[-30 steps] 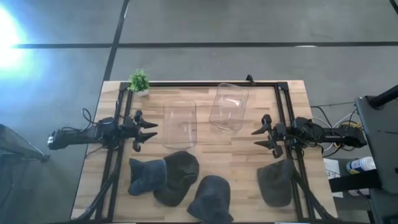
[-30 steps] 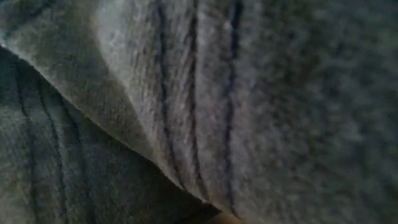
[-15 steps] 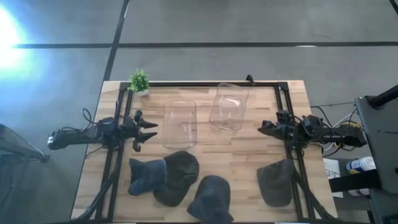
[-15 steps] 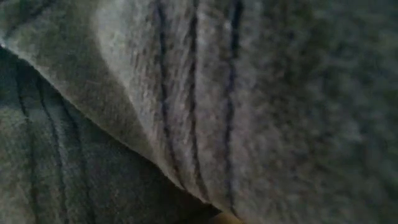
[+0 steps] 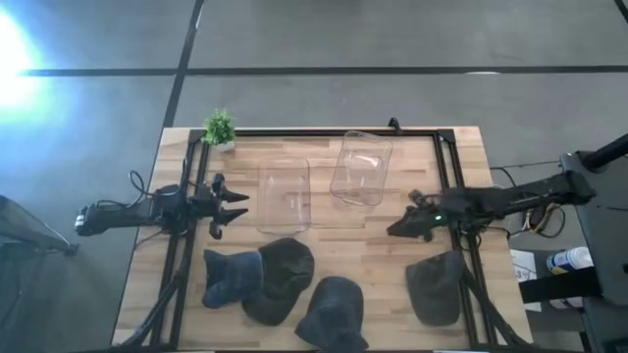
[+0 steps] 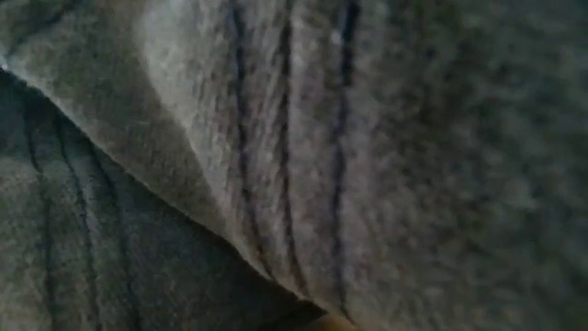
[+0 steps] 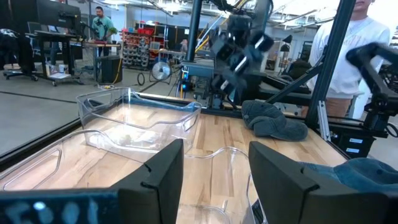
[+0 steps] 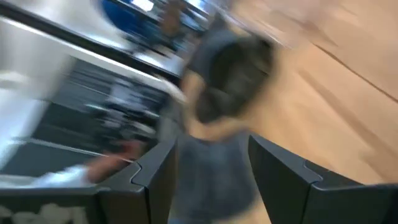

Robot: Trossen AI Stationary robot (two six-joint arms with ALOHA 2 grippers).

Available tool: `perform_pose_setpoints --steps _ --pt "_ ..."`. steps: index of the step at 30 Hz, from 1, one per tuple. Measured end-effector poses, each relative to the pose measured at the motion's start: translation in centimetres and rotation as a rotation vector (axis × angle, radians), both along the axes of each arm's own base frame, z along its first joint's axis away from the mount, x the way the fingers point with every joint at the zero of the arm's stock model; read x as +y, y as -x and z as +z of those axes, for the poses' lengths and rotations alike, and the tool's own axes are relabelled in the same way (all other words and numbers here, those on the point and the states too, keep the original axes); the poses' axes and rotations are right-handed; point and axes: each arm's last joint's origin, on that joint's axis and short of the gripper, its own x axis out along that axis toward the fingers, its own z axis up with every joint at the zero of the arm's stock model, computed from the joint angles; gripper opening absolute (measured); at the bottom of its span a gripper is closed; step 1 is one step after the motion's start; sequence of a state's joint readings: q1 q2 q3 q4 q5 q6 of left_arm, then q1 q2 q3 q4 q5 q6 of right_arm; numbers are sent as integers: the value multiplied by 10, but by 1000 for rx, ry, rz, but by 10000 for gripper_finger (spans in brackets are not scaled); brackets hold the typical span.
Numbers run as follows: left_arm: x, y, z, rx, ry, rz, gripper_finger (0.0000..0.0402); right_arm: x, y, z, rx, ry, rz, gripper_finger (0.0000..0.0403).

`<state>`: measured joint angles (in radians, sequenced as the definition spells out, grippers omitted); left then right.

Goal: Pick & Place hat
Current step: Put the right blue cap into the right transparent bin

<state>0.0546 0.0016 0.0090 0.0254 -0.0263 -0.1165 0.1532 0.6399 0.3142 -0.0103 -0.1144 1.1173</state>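
Several dark grey knitted hats lie along the table's near edge: two overlapping ones (image 5: 234, 277) (image 5: 280, 279), one in the middle (image 5: 332, 312) and one on the right (image 5: 435, 287). Grey hat cloth (image 6: 294, 165) fills the low view. My right gripper (image 5: 400, 227) (image 8: 211, 168) is open and hovers above the table, just beyond the right hat. Its wrist view shows a blurred dark hat (image 8: 230, 68) ahead of the fingers. My left gripper (image 5: 234, 206) (image 7: 214, 180) is open and waits at the left, beside a clear container.
Two clear plastic containers (image 5: 284, 194) (image 5: 361, 167) lie on the wooden table's far half. A small green plant (image 5: 219, 127) stands at the far left corner. A black frame (image 5: 446, 176) runs along the table's sides. People show in the room beyond (image 7: 348, 37).
My right arm has swung out from the table's right edge. Its gripper has turned and moved toward the table's middle and near edge, closer to the right hat. The hats and the left arm have kept still.
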Motion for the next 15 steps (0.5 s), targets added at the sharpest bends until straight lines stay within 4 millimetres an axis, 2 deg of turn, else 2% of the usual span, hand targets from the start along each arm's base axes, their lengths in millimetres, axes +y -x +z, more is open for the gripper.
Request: perform_pose_setpoints --steps 7,15 --pt "0 0 0 -1 -2 1 176 11 -52 -37 316 26 104 192" --pt "0 0 1 -8 18 2 176 27 -123 -75 306 -48 272 192"
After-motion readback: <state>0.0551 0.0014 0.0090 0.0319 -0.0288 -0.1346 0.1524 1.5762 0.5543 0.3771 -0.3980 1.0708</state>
